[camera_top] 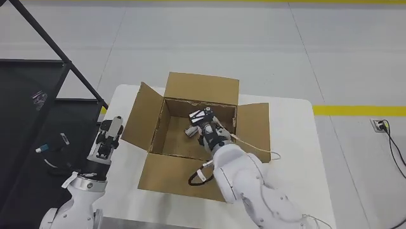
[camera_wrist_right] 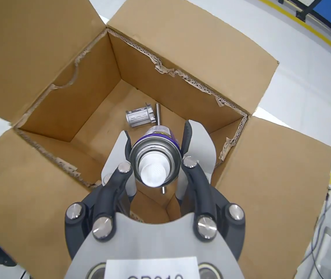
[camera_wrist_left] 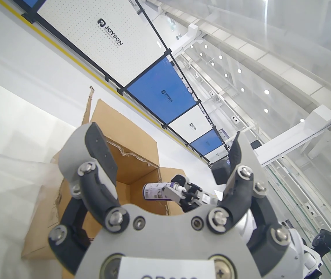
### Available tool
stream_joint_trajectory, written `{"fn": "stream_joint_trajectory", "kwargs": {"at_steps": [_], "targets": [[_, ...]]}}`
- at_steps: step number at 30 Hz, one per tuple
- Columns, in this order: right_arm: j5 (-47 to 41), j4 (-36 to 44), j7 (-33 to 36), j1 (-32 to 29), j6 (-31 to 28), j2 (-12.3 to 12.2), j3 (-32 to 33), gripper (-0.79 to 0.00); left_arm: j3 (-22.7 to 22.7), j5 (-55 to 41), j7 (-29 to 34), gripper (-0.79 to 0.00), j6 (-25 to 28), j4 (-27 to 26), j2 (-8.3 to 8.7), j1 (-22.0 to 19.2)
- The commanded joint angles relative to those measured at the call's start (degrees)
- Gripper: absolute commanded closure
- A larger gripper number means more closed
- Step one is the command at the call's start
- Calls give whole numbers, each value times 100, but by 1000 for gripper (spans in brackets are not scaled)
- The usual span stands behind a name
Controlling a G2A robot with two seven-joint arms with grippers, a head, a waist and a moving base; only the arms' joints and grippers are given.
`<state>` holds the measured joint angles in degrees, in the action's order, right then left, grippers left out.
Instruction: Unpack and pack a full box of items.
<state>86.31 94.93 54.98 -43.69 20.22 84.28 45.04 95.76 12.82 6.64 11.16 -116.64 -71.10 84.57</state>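
Observation:
An open cardboard box (camera_top: 184, 92) stands on the white table (camera_top: 292, 165), flaps spread. My right gripper (camera_wrist_right: 156, 142) hangs over the box opening, shut on a purple-labelled spray can (camera_wrist_right: 155, 155) with a white cap, held nozzle toward the camera. The same can (camera_wrist_left: 154, 190) and gripper appear above the box rim in the left wrist view. On the box floor lie a ribbed silver metal cylinder (camera_wrist_right: 138, 116) and a thin metal rod (camera_wrist_right: 158, 113). My left gripper (camera_wrist_left: 165, 153) sits at the table's left edge beside the box (camera_wrist_left: 124, 158), open and holding nothing.
A black frame with a dark side surface (camera_top: 28, 121) holding small items stands left of the table. A thin cable (camera_top: 254, 143) runs over the box's right flap. Bare white tabletop lies to the right of the box.

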Motion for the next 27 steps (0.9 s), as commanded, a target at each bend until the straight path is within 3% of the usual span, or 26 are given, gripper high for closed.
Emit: {"fn": "stream_joint_trajectory", "kwargs": {"at_steps": [1,10,20,21,23,27], "targets": [[86,-544,-25,221,352,122,-203,0,16,-22,0,-785,10,-17,0,22],[-348,-2304,-267,945,833,552,-381,0,29,-53,31,-785,29,-62,-1,64],[-632,-3197,-484,1106,834,777,-225,0,-88,-5,100,-785,13,-41,-4,-33],[-663,-3263,-509,1119,801,793,-202,-52,-90,-4,100,-785,11,-40,-4,-36],[-688,-3367,-556,1137,766,821,-166,-277,-91,11,97,-785,0,-39,-5,-37],[-726,-3475,-571,1148,667,867,-94,-376,-113,18,78,-785,-2,-23,-7,-44]]}}
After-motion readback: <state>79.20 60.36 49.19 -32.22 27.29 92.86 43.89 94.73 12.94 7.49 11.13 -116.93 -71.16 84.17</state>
